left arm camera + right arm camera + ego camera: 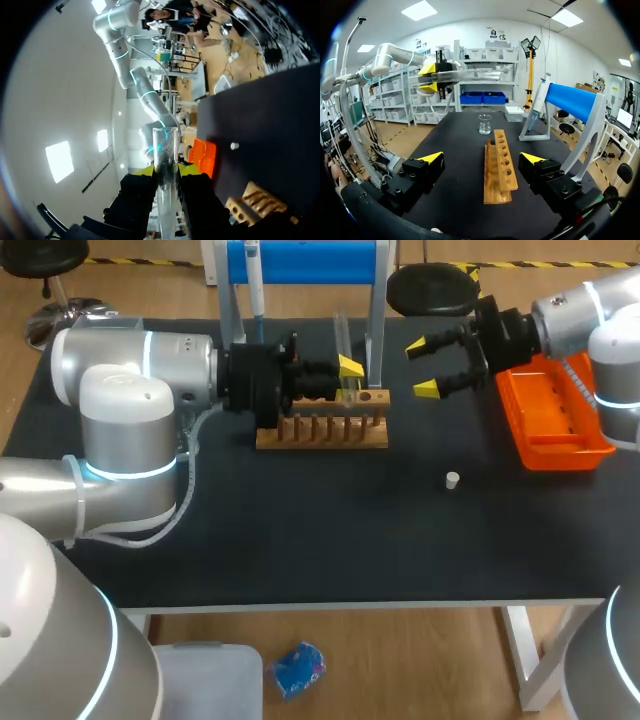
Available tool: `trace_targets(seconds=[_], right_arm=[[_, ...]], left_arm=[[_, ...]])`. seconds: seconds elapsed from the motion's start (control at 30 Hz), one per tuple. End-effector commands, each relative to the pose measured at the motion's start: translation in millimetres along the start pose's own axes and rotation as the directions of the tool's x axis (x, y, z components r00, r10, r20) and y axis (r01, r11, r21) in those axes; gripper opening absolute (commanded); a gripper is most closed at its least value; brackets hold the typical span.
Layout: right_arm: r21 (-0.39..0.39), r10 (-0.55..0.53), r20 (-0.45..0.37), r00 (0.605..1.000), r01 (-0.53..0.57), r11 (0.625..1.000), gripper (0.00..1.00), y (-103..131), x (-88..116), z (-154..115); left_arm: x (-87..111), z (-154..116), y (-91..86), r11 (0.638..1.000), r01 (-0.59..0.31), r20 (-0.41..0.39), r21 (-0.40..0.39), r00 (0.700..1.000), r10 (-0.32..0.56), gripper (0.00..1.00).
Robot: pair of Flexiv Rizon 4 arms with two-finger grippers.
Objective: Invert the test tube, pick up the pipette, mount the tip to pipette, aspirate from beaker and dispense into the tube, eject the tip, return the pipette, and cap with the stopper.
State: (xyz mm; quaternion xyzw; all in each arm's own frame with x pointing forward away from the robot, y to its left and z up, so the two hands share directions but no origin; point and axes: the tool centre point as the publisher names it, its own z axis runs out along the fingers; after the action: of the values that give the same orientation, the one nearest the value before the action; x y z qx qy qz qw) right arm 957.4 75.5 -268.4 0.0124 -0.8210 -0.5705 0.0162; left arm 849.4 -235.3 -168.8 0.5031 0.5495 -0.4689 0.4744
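My left gripper (348,382) is shut on a clear glass test tube (342,335), held well above the wooden rack (322,430). In the left wrist view the tube (165,155) runs out between the yellow tips, open end away from the wrist. My right gripper (430,366) hangs open and empty to the right of the rack. From the right wrist view its fingers (431,160) stand wide apart above the rack (500,165), with the left gripper (431,77), the tube (475,75) and the beaker (484,124) beyond. The pipette (255,280) hangs on the blue stand (305,260). A white stopper (452,479) lies on the mat.
An orange tray (550,425) sits at the right edge of the table, under my right arm. The stand's metal legs (377,330) rise just behind the rack. The black mat in front of the rack holds only the stopper.
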Motion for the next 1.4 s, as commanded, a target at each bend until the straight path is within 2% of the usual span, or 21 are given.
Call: trace_targets(seconds=[0.03,0.07,0.1,0.53,0.57,0.6,0.63,0.73,0.8,0.83,0.87,0.9,1.4], right_arm=[[0.000,-0.001,0.000,1.000,0.001,1.000,1.00,-0.4,0.2,-0.4],[0.000,-0.001,0.000,1.000,0.001,1.000,1.00,-0.4,0.2,-0.4],[0.000,-0.001,0.000,1.000,0.001,1.000,1.00,-0.4,0.2,-0.4],[0.000,-0.001,0.000,1.000,0.001,1.000,1.00,-0.4,0.2,-0.4],[0.000,-0.001,0.000,1.000,0.001,1.000,1.00,-0.4,0.2,-0.4],[0.000,-0.001,0.000,1.000,0.001,1.000,1.00,-0.4,0.2,-0.4],[0.000,-0.001,0.000,1.000,0.001,1.000,1.00,-0.4,0.2,-0.4],[0.000,-0.001,0.000,1.000,0.001,1.000,1.00,-0.4,0.2,-0.4],[0.000,-0.001,0.000,1.000,0.001,1.000,1.00,-0.4,0.2,-0.4],[0.000,-0.001,0.000,1.000,0.001,1.000,1.00,-0.4,0.2,-0.4],[0.000,-0.001,0.000,1.000,0.001,1.000,1.00,-0.4,0.2,-0.4],[0.000,-0.001,0.000,1.000,0.001,1.000,1.00,-0.4,0.2,-0.4],[0.000,-0.001,0.000,1.000,0.001,1.000,1.00,-0.4,0.2,-0.4]], left_arm=[[-11.4,-0.9,6.1,0.965,0.251,-0.122,0.082,0.963,-0.240,0.00],[-14.6,-0.3,7.4,0.952,0.293,-0.113,0.082,0.952,-0.284,0.00],[-19.8,-0.3,8.7,0.957,0.281,-0.110,0.078,0.956,-0.272,0.00],[-19.8,-0.3,8.7,0.957,0.281,-0.110,0.078,0.956,-0.272,0.00],[-19.3,0.6,9.7,0.939,0.328,-0.094,0.101,0.943,-0.319,0.00],[-17.2,2.2,12.8,0.911,0.406,-0.127,0.072,0.910,-0.396,0.00],[-13.6,2.8,16.6,0.868,0.494,-0.142,0.042,0.863,-0.484,0.00],[-7.4,2.0,22.5,0.719,0.694,-0.103,0.029,0.718,-0.689,0.00],[-4.7,3.5,23.6,0.616,0.786,-0.098,0.052,0.618,-0.780,0.00],[-4.6,5.5,23.0,0.577,0.814,-0.103,0.071,0.581,-0.807,0.00],[-5.3,7.6,23.0,0.551,0.828,-0.097,0.102,0.559,-0.823,0.00],[-6.4,9.2,22.8,0.541,0.833,-0.095,0.118,0.552,-0.829,0.00],[-6.4,9.2,22.8,0.541,0.833,-0.095,0.118,0.552,-0.829,0.00]])
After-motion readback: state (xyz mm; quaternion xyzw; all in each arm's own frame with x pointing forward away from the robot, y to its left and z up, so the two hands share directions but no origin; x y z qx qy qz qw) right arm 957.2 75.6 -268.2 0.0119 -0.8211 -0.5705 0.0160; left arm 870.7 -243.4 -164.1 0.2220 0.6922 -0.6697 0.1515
